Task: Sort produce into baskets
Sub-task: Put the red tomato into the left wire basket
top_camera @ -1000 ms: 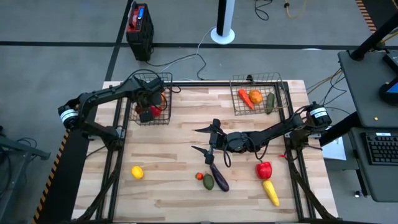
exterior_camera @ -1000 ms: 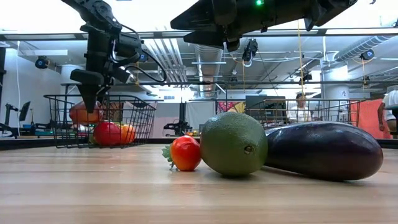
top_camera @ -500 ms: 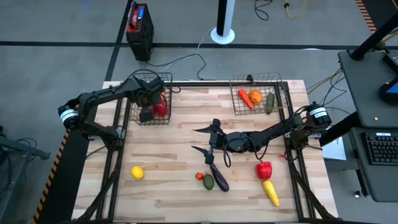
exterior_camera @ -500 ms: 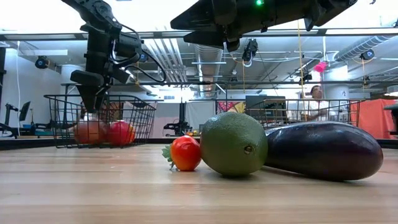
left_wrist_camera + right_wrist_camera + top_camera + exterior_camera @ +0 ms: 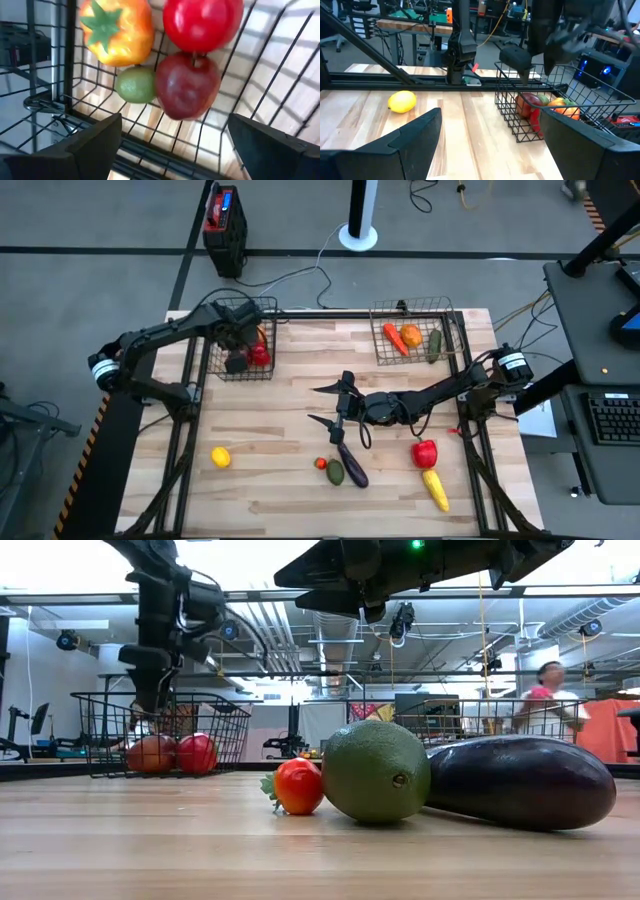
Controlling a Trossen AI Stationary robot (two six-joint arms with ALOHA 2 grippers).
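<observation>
- Left gripper (image 5: 236,356) hangs over the left dark wire-mesh basket (image 5: 216,370) at the counter's far-left corner, fingers spread and empty.
- Change: a second ago a red apple sat high at the gripper; half a second ago it was settling; now it lies on the basket floor beside the other pieces. Gripper has lifted slightly. One more piece sorted.
- Left wrist view into that basket: dark red apple (image 5: 187,86), bright red apple (image 5: 202,22), orange-yellow pepper with green stalk (image 5: 116,31), small green lime (image 5: 136,85), all packed touching.
- Right gripper (image 5: 333,405) hovers mid-counter, fingers wide apart, holding nothing; no movement across the second.
- Right dark wire-mesh basket (image 5: 452,345), far-right corner, holds an orange carrot (image 5: 394,338), an orange fruit (image 5: 411,335), a green cucumber (image 5: 435,343).
- Still loose on the wooden counter (image 5: 280,420): yellow lemon (image 5: 220,457) near the front-left; small red tomato (image 5: 321,463), green avocado (image 5: 336,472) and purple eggplant (image 5: 352,464) clustered at front-centre; red pepper (image 5: 425,452) and yellow corn (image 5: 436,489) front-right.
- Obstacles: the tomato, avocado and eggplant touch or nearly touch, so picking one likely nudges the others. Left basket is crowding.
- Person (image 5: 545,700) passes in the room behind, well clear.
</observation>
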